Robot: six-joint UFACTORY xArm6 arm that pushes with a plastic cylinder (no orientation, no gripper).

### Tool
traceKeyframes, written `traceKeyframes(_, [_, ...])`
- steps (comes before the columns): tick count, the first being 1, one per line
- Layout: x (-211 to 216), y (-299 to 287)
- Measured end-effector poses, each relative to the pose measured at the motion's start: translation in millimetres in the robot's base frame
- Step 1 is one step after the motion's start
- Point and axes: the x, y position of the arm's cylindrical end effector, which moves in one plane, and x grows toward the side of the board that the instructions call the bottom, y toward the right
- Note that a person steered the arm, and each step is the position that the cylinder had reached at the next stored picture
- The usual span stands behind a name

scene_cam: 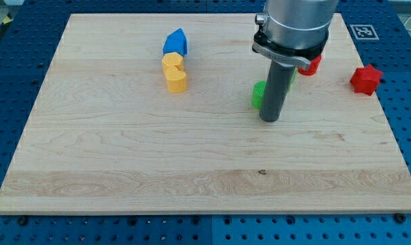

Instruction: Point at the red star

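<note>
A pale wooden board (124,150) is seen lying on a blue perforated table (1,68), with a small black-and-white marker tag (364,31) at the view's upper right corner of the board. The arm (297,24) is seen descending from the view's top, right of centre, as a grey cylinder with a metal collar, from which the dark rod (273,88) hangs upright. My tip (270,120) is placed on the board near its middle, slightly to the view's right. No fingers are carried by this rod, so nothing can be reported as apart, together or clamped. A green block (258,94) is found touching or just beside the rod on its left; its shape cannot be made out, most of it being hidden. The red star (365,79) is located near the board's right edge, well apart from my tip, toward the view's right and somewhat higher. A second red block (313,65) is partly hidden behind the arm's collar, shape not discernible. At the view's upper left of centre, a blue block (175,43) is noted, with a yellow block (174,72) just below it, the two appearing to touch.
</note>
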Motion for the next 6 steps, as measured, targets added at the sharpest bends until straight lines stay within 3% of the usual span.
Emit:
traceKeyframes(2, [-37.1,0.0])
traceKeyframes(4, [-10.5,9.1])
traceKeyframes(6, [-13.1,77.5])
